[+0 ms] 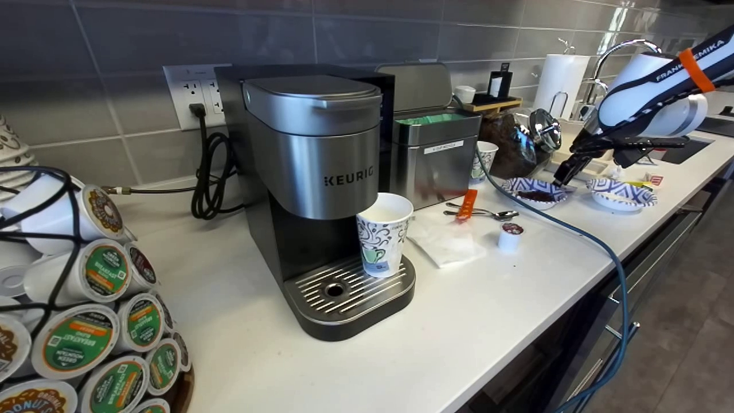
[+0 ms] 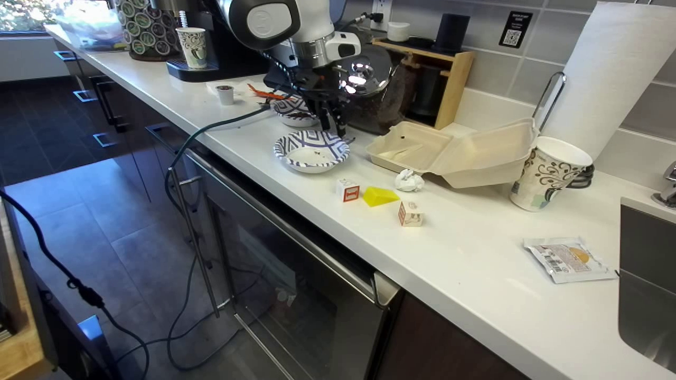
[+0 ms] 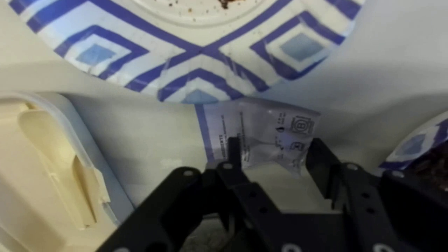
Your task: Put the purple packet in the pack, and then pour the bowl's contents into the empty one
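The purple packet [image 3: 260, 129] lies flat on the counter in the wrist view, partly under the rim of the wider bowl. My gripper [image 3: 274, 148] is open over it, one finger overlapping the packet and one at its edge. The gripper [image 2: 332, 132] also shows low behind the bowls in an exterior view. The smaller bowl [image 1: 519, 186] holds dark brown contents; its edge shows in the wrist view [image 3: 409, 147]. The wider bowl [image 2: 311, 164] has only dark crumbs; it fills the top of the wrist view [image 3: 199, 78]. The pack [image 2: 486, 153], a beige clamshell box, lies open.
Two letter blocks [image 2: 347, 190], a yellow wedge [image 2: 379, 196] and crumpled paper [image 2: 409, 181] lie before the pack. A silver packet [image 2: 570, 258] is by the sink. A coffee jar [image 2: 369, 105] stands behind the gripper. A blue hose [image 1: 573, 228] crosses the counter.
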You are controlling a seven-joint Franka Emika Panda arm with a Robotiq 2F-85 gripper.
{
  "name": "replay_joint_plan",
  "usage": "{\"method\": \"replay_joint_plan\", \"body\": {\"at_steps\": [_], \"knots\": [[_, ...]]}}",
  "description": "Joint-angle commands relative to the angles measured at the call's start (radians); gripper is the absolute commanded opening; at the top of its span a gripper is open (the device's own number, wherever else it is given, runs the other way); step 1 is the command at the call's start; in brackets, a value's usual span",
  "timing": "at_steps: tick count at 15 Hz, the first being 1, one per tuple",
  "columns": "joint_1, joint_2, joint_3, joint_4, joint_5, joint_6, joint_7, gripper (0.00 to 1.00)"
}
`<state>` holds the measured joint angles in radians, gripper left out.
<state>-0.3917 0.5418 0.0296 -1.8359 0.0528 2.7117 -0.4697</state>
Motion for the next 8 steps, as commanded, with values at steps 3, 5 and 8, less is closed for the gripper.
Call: {"method": "replay_joint_plan", "body": {"at_steps": [3,5,8], "knots": [[-0.012,0.014,0.018,0.01,0.017,0.003,-0.038,0.05],[-0.012,0.012,0.017,0.008,0.018,0.004,-0.034,0.0],[-0.014,-0.003,0.014,-0.005,0.021,0.011,-0.029,0.01]]}}
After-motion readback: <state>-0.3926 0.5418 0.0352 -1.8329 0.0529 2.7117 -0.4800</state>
